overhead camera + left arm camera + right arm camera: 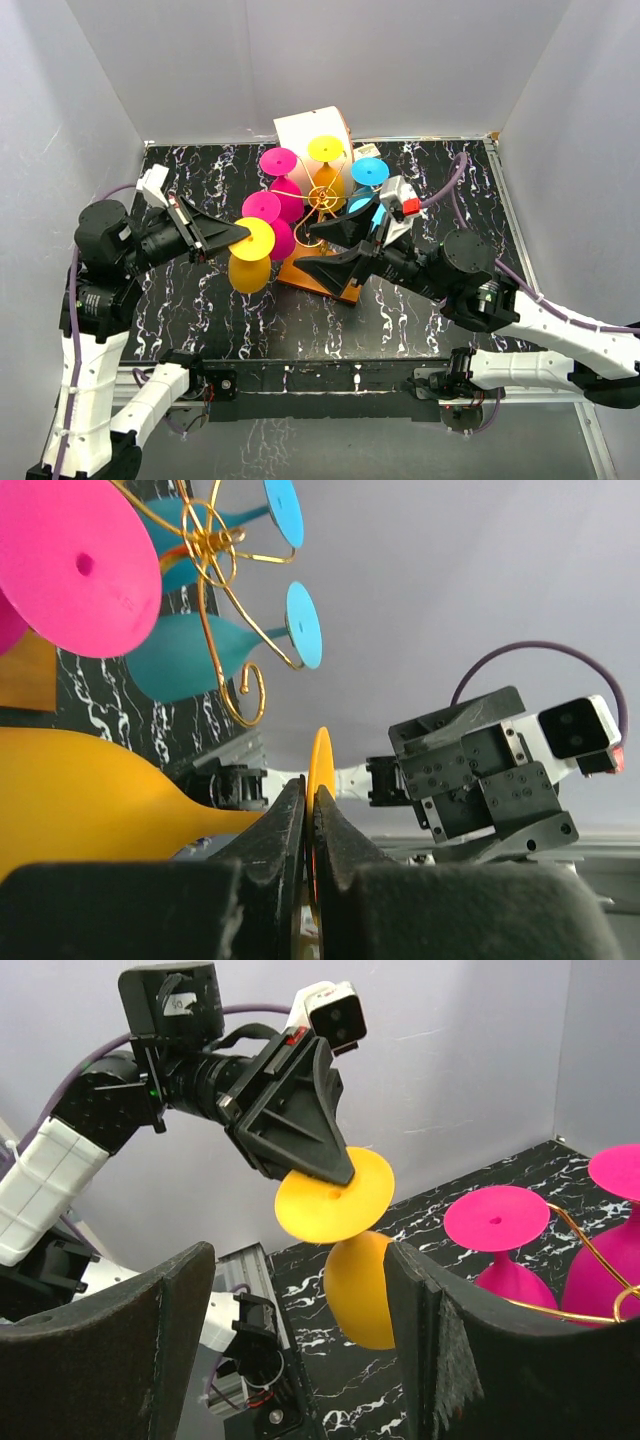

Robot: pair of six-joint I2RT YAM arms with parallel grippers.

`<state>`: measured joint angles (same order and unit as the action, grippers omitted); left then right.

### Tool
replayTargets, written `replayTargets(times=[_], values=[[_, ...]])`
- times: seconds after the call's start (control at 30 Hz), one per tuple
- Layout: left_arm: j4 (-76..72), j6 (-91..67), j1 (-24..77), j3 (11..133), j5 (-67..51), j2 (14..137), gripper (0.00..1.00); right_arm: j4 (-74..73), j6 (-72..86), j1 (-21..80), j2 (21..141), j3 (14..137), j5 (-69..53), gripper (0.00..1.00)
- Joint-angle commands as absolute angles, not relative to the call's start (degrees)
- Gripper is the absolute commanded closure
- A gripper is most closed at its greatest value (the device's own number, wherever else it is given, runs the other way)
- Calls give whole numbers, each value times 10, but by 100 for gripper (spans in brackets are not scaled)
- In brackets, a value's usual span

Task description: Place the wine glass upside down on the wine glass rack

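The yellow wine glass [252, 243] hangs foot up and bowl down, just left of the wine glass rack [326, 196], a gold wire stand on an orange wooden base [318, 277]. My left gripper [240, 235] is shut on the rim of the glass's flat foot [320, 765]. The bowl [80, 795] reaches left of the jaws, below a gold scroll arm [248, 695]. My right gripper [322, 247] stands open in front of the rack. In its own view, the glass [362, 1295] hangs beyond the open right gripper [300, 1252], untouched by it.
Pink [279, 162], yellow [326, 148] and blue [369, 171] glasses hang upside down on the rack's arms. A white cylinder-shaped box [305, 130] stands behind it. White walls enclose the black marbled table [200, 310] on three sides.
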<state>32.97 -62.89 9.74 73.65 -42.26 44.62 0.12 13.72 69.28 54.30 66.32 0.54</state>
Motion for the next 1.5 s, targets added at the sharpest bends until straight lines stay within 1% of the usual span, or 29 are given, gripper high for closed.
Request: replayTargets(times=[0.0,0.17,0.4,0.67,0.83,1.13,1.3,1.47], values=[[296,-651,116,735,-501,447,100,1,150,694,528,689,40,33],[275,-669,157,722,-515,476,100,5,156,694,521,683,74,33],[258,-681,228,712,-494,530,100,13,158,694,509,671,98,33],[154,-734,261,668,-492,544,100,16,168,694,494,659,120,32],[156,-731,287,680,-471,560,100,20,169,694,483,653,127,32],[143,-723,365,708,-424,612,100,26,176,694,473,639,142,31],[167,-694,379,739,-388,636,100,24,181,694,460,634,148,31],[151,-689,386,738,-373,648,100,25,184,694,449,629,155,31]])
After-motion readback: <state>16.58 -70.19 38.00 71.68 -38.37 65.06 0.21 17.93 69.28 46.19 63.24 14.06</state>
